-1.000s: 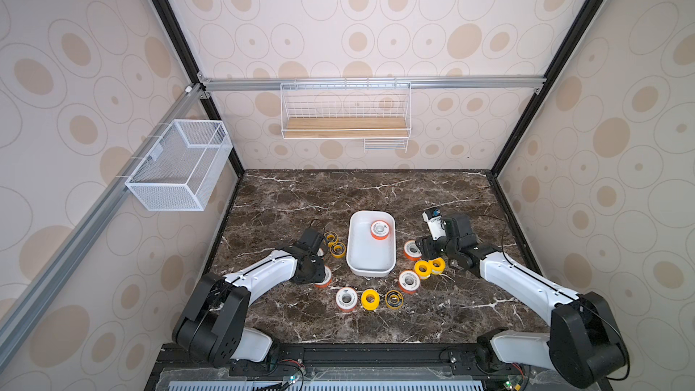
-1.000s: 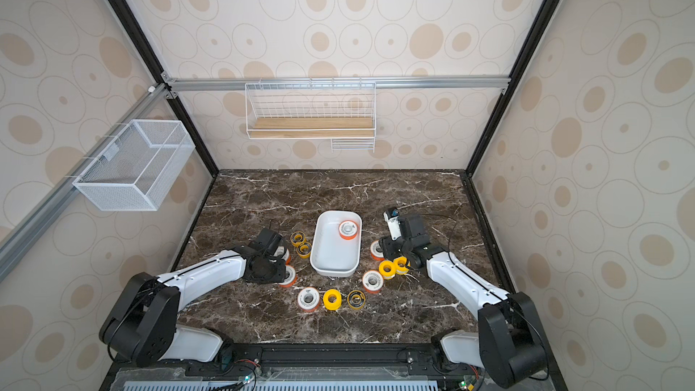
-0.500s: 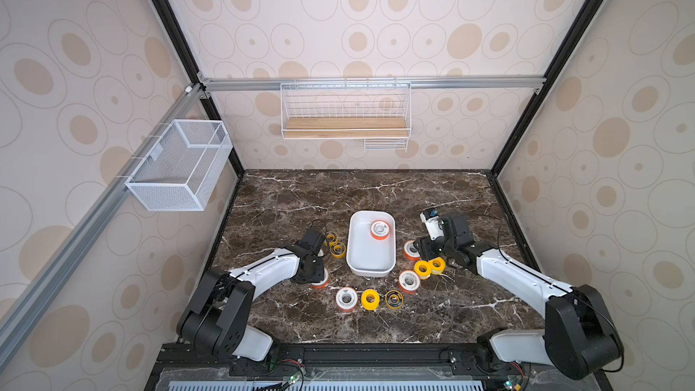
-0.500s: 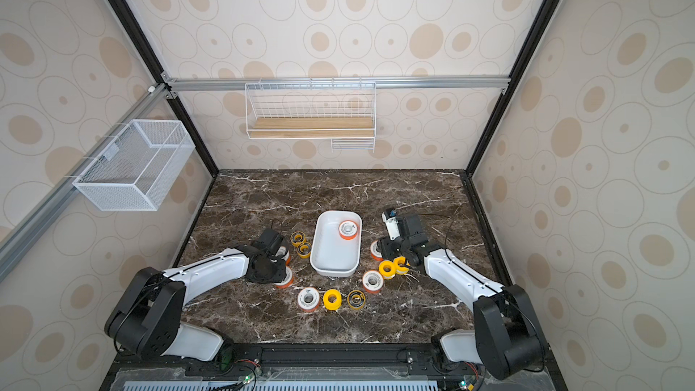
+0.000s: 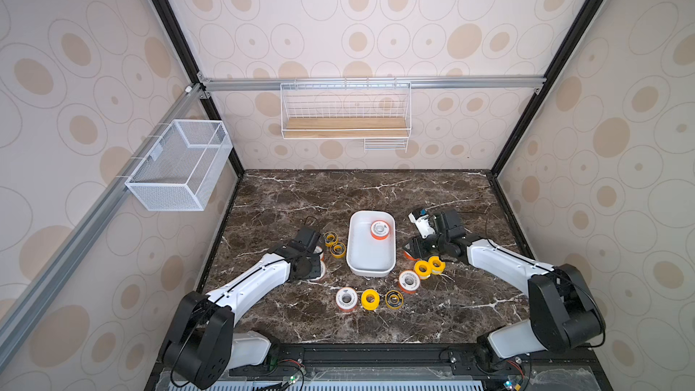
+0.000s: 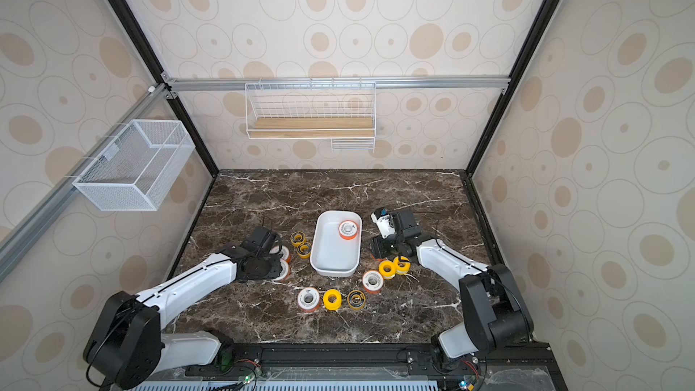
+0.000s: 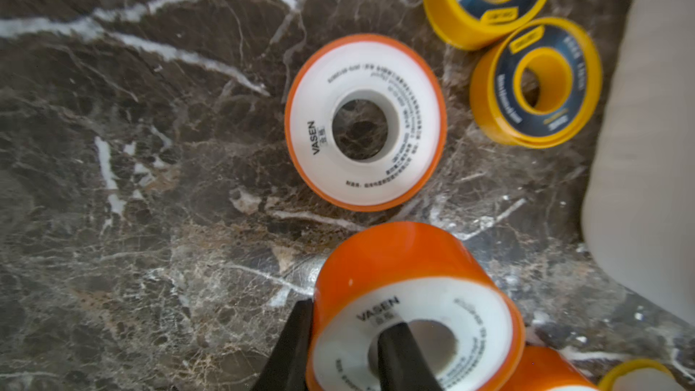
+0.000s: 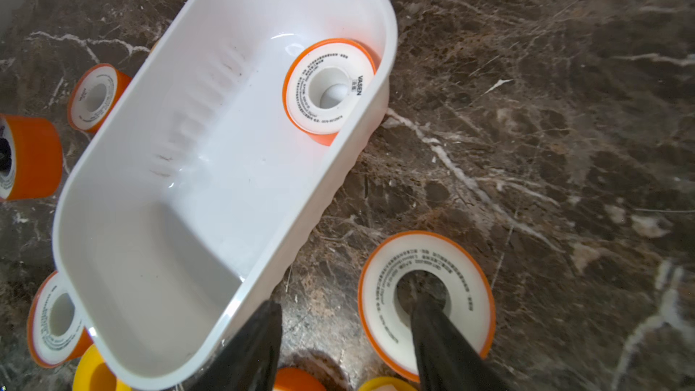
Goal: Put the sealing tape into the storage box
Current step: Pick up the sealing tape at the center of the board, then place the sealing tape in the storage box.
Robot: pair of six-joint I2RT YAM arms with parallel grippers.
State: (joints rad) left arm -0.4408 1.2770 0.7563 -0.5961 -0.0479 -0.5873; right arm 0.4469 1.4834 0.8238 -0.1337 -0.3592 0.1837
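The white storage box (image 5: pixel 353 257) (image 6: pixel 319 257) (image 8: pixel 188 144) sits mid-table with one orange-rimmed white sealing tape spool (image 5: pixel 380 229) (image 6: pixel 348 229) (image 8: pixel 329 88) in its far end. My left gripper (image 7: pixel 346 344) is shut on another orange-rimmed spool (image 7: pixel 410 295), one finger in its hole and one outside its rim; the spool is tilted. My right gripper (image 8: pixel 346 332) is open right of the box, one finger above a flat spool (image 8: pixel 425 257), the other near the box wall.
Left of the box lie a flat white spool (image 7: pixel 366 167) and two yellow dark-centred spools (image 5: pixel 330 238) (image 5: pixel 337 250). In front of the box lie several more: white (image 5: pixel 346 299), yellow (image 5: pixel 370 299), dark-centred (image 5: pixel 393 299), white (image 5: pixel 409 280), two yellow (image 5: pixel 422 268).
My left jaws have closed onto the orange-rimmed spool. The right arm has shifted slightly by the box; the left arm has moved slightly too.
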